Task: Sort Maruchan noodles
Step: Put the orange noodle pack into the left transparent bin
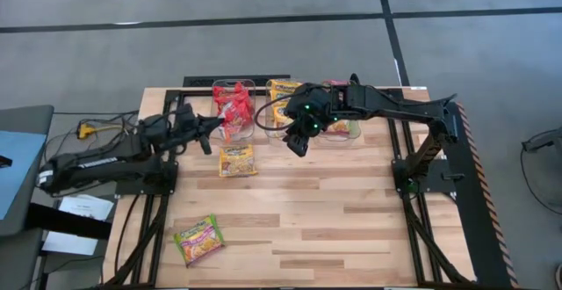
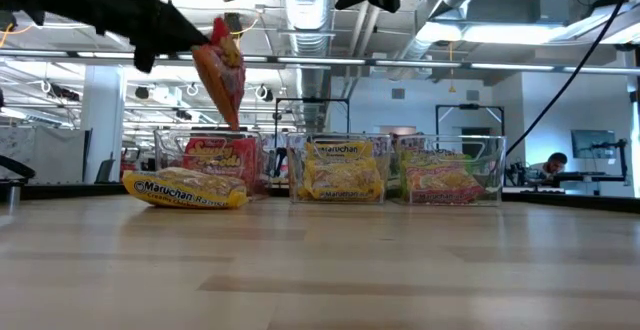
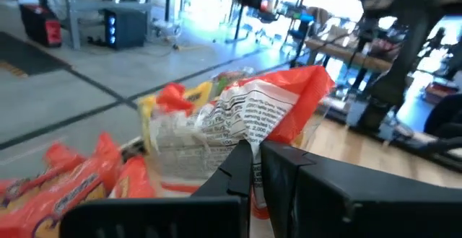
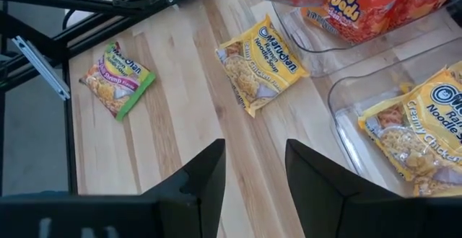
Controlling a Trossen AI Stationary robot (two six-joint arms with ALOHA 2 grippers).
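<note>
My left gripper (image 1: 213, 125) is shut on a red-orange Maruchan packet (image 2: 222, 80), which hangs over the left clear bin (image 2: 165, 155) of red packets. A yellow packet (image 1: 237, 160) lies flat on the table in front of that bin. A green-and-pink packet (image 1: 198, 240) lies flat near the table's front left. My right gripper (image 4: 253, 173) hovers open above the table in front of the middle bin (image 1: 269, 105), touching nothing. My left gripper pinches the red packet's edge (image 3: 245, 138) between its two fingers. The fingers come about level from the table's left side. The packet hangs tilted below them, clear of the bin and the packets in it.
Three clear bins stand in a row at the table's far edge: red packets on the left, yellow packets (image 2: 340, 170) in the middle, green-and-pink packets (image 2: 440, 178) on the right. Bare wood stretches across the table's centre and right (image 1: 351, 211).
</note>
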